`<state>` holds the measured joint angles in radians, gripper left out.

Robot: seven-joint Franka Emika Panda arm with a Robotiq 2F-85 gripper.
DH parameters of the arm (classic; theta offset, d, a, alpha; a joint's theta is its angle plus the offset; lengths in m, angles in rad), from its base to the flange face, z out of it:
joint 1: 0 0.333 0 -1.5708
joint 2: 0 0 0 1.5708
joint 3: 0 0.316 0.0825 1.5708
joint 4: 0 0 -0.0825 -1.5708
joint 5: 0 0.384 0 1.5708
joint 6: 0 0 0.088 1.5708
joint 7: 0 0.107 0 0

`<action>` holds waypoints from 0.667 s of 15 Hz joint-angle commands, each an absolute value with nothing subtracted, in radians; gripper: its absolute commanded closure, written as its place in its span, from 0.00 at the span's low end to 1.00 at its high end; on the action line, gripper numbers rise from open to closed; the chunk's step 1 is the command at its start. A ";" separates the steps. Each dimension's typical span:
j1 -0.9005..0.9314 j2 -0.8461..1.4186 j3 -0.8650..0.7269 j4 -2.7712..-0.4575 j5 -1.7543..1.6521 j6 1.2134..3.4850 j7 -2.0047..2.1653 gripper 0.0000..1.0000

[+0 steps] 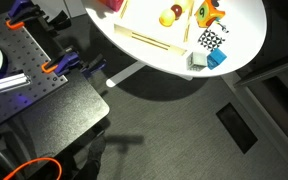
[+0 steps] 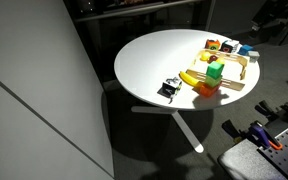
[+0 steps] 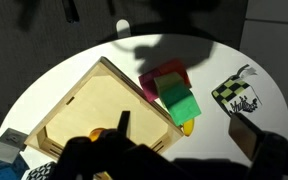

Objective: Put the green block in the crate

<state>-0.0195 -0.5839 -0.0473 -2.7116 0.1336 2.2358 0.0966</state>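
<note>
Looking down the wrist view, my jaws (image 3: 182, 138) read as released and spread wide with nothing between them. They're only dark blurry shapes at the near edge though, so take that loosely. The green block (image 3: 180, 103) sits straight ahead of the jaws, roughly centred on the gap. It's perched on a pale yellow-green block stacked on a red block (image 3: 162, 76), not on the table (image 3: 212, 70) itself.

From above it looks close to square, so there's no real long axis to line up on. Its edges do run diagonal to my closing line, so I reckon a wrist twist before dropping in would help.

The crate (image 3: 94, 110) is ahead and to the left of the jaws, with its slat wall just beside the red block. The carry should be short: lift, shift left, let go.

Stuff in the way: a yellow toy (image 3: 190, 127) pokes out on the jaws' side of the green block, about where a finger might land. A checkered block (image 3: 240, 96) lies ahead to the right, apart from the stack. In an exterior view the green block (image 2: 215, 71) shows bright by the crate, with a blue cube (image 2: 246, 50) further off.
</note>
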 commanded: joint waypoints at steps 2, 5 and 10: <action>-0.001 -0.428 -0.044 -2.598 0.175 2.222 0.089 0.00; 0.017 -0.353 -0.046 -2.545 0.192 2.209 0.066 0.00; 0.046 -0.236 -0.044 -2.467 0.224 2.197 0.001 0.00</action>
